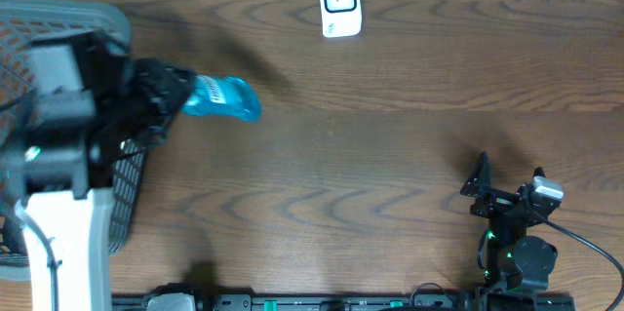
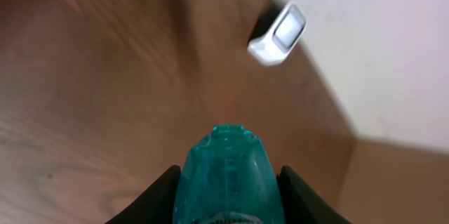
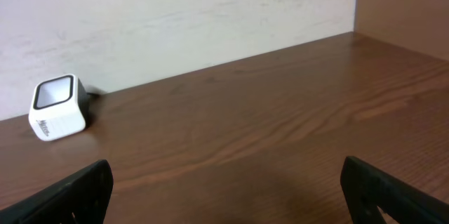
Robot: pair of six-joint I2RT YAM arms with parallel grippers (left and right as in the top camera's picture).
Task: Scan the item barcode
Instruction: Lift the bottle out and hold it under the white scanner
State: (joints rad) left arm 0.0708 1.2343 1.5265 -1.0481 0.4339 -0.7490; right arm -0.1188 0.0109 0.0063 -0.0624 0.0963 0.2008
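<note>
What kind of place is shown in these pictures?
Probably a mock shop checkout in a lab: a white barcode scanner on a wooden table, a mesh basket at its left edge, and the left gripper holding a blue bottle.

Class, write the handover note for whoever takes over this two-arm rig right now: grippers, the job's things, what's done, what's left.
Left gripper: shut on the translucent teal plastic bottle, beside the grey mesh basket.
Right gripper: open, empty, near right of the wooden table.
Small white box scanner: far table edge, well apart from the bottle.
Done: bottle picked up.
Left: carry it to the scanner and present the barcode, which is not visible in any view.
</note>
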